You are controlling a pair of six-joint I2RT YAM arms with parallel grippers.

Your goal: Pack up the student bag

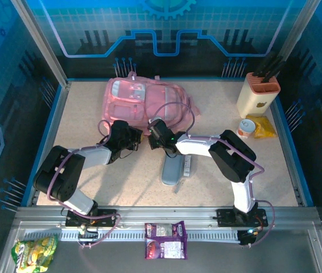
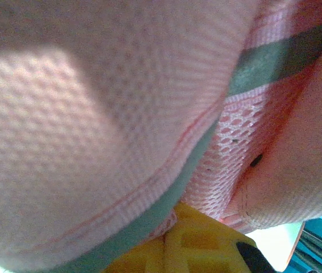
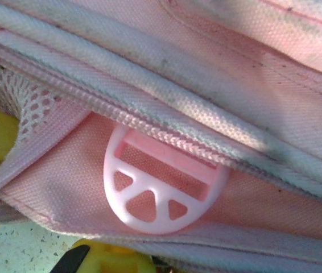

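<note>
The student bag (image 1: 141, 99) is a large pink backpack lying flat at the back middle of the table. Both grippers sit side by side at its near edge. My left gripper (image 1: 130, 136) is shut, and its yellow fingers (image 2: 198, 247) pinch the bag's pink mesh fabric (image 2: 93, 114) by a teal-trimmed seam. My right gripper (image 1: 153, 134) is shut at the bag's lower hem, its yellow fingers (image 3: 112, 260) tucked under the fabric. Just above them a pale pink plastic buckle (image 3: 161, 187) lies below a zip line.
A grey oblong case (image 1: 174, 169) lies on the table just in front of the grippers. A knife block (image 1: 257, 94), a small can (image 1: 244, 128) and a yellow packet (image 1: 263, 127) stand at the right. A purple snack pack (image 1: 165, 240) and a green bag (image 1: 34, 251) lie by the near rail.
</note>
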